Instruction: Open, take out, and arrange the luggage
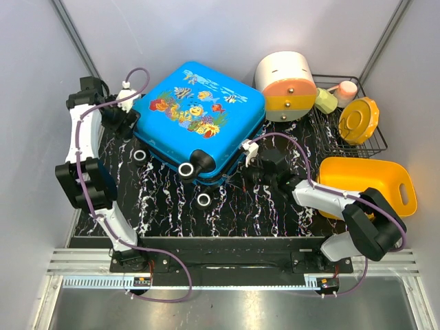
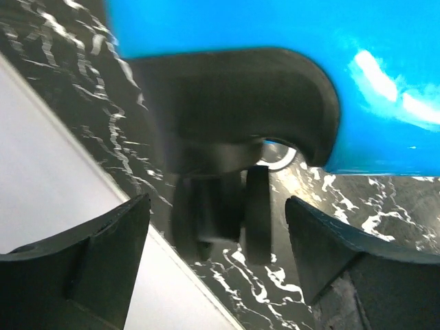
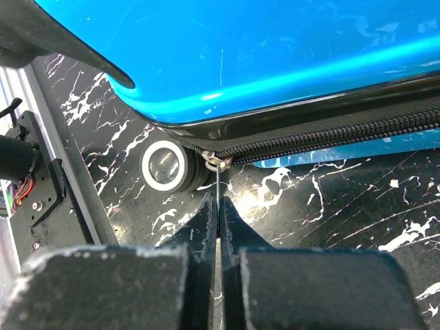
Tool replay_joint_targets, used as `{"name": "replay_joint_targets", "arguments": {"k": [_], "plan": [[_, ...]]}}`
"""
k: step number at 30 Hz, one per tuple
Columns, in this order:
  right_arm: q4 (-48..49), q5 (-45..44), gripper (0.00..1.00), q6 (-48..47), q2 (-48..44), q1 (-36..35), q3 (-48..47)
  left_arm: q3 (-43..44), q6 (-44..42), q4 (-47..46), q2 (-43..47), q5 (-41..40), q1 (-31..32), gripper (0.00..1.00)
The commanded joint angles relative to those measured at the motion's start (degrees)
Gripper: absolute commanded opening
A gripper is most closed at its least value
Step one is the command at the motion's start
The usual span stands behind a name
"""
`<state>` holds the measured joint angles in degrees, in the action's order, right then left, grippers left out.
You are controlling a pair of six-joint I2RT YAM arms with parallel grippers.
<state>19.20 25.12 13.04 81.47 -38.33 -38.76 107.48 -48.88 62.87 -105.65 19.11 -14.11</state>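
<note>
Your right hand (image 3: 218,203) is pressed together at the near right corner of the large bright-blue hard-shell suitcase (image 1: 196,113) with the cartoon fish print. It looks to be pinching the thin metal zipper pull (image 3: 217,180) hanging from the slider (image 3: 216,161), though the tab shows edge-on, so I can't be sure of the bite. The grip makes sense: the black zipper teeth (image 3: 330,137) to the right of the slider are meshed, so the zip has to run round before the lid can lift. Your left hand (image 2: 216,227) is spread wide, 1 finger on each side of a black corner wheel (image 2: 206,220) at the case's left corner. It grips nothing and is probably there to steady the case against the pull. The suitcase lies print side up on the black marbled bench (image 1: 275,206), between your 2 hands.
</note>
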Motion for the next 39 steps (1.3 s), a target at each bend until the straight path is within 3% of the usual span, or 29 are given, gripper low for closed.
{"name": "replay_joint_targets", "arguments": {"k": [1,5,6,9,16,20,22,31,34,39], "plan": [[-0.13,3.88,0.00,-1.70,-0.53,0.36,-2.89,-5.16,-0.25,0.06,0.44,2.59,0.05,0.79],[1.54,3.44,0.00,-2.31,3.07,0.36,-6.05,-13.50,3.61,-2.84,4.47,5.49,-0.83,0.46],[1.89,3.18,0.00,-2.31,4.47,0.36,-7.37,-15.01,4.75,-3.54,5.70,6.19,-1.18,0.27],[2.86,2.12,0.00,-2.23,7.90,0.45,-10.97,-21.33,8.97,-4.78,10.97,8.13,-3.90,0.00],[5.93,1.85,0.00,-2.32,20.02,2.64,-26.34,-41.97,17.67,-6.87,29.49,9.80,-11.72,0.00],[5.76,3.87,0.00,-3.72,26.54,4.92,-36.10,-46.74,28.89,-10.30,35.32,13.05,-11.64,0.00],[5.58,4.67,0.00,-3.98,27.51,5.63,-35.77,-47.27,32.43,-12.24,35.77,15.77,-11.56,0.00],[13.48,8.63,0.00,-1.09,21.62,3.62,-18.28,-48.14,50.53,-17.24,34.01,20.61,-8.49,0.00],[15.77,6.96,0.00,-0.47,22.06,0.64,-18.28,-51.48,58.09,-21.11,36.72,20.70,-5.94,0.00],[21.75,-3.92,0.00,1.64,21.45,-4.12,-17.58,-57.81,71.27,-26.74,41.48,21.75,-5.23,0.00]]}}
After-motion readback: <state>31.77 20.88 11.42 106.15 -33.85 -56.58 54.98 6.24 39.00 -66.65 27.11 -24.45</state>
